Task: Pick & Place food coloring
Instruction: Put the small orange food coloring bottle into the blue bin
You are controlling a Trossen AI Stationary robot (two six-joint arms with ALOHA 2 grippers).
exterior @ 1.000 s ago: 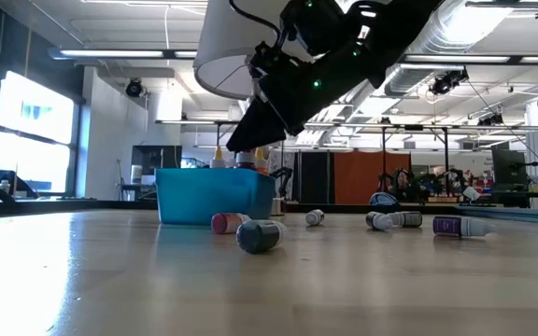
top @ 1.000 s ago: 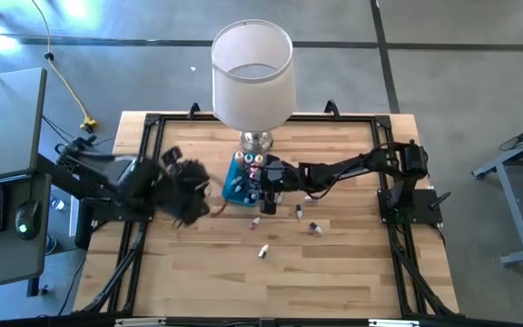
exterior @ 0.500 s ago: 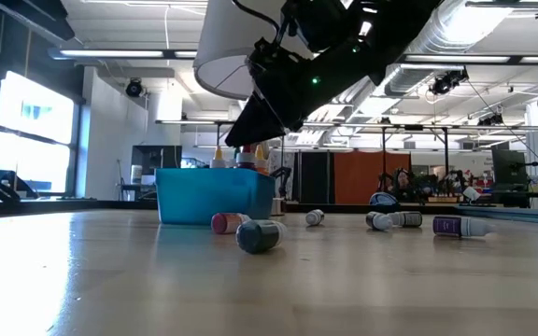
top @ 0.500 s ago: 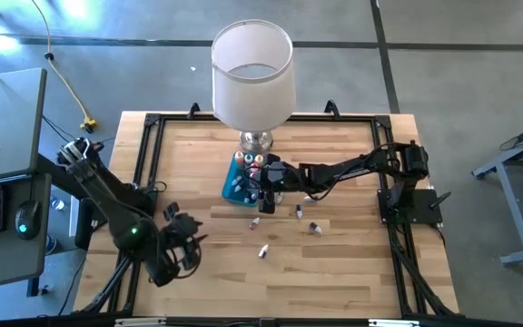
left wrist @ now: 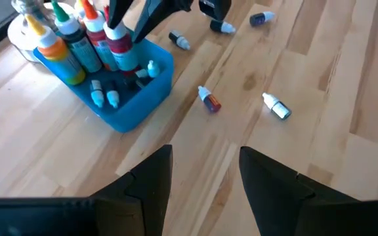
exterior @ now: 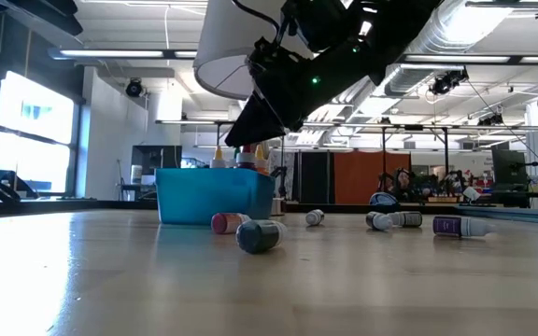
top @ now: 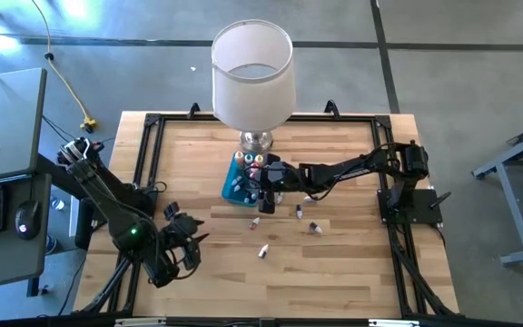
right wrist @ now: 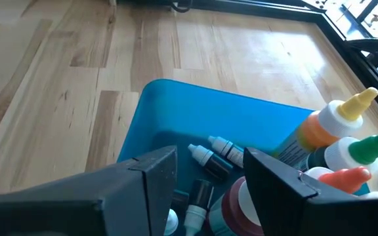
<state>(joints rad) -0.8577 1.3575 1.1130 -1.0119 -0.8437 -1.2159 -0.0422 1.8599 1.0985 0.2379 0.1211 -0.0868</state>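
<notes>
The blue tray (top: 232, 188) sits mid-table and holds tall dropper bottles (left wrist: 87, 39) upright and small food coloring vials (right wrist: 216, 153) lying on its floor. More vials lie on their sides on the wood on the tray's near-right side: (top: 255, 221), (top: 263, 250), (top: 299, 212), (top: 315, 227). My right gripper (right wrist: 209, 180) hovers open over the tray, fingers pointing down, nothing between them. My left gripper (top: 184, 241) is open and empty, raised over the table's near-left part, looking toward the tray (left wrist: 126, 98).
A lamp with a white shade (top: 252, 73) stands on a metal base (top: 255, 141) just beyond the tray's far side. A black frame (top: 152, 123) borders the table. Bare wood stretches along the near edge (top: 316, 282). In the low view the vials (exterior: 258, 235) lie in front of the tray (exterior: 215, 194).
My left gripper has swung away from beside the tray, toward the table's near-left corner, and has come nearly to rest there. My right gripper has stayed over the tray. No vial has moved.
</notes>
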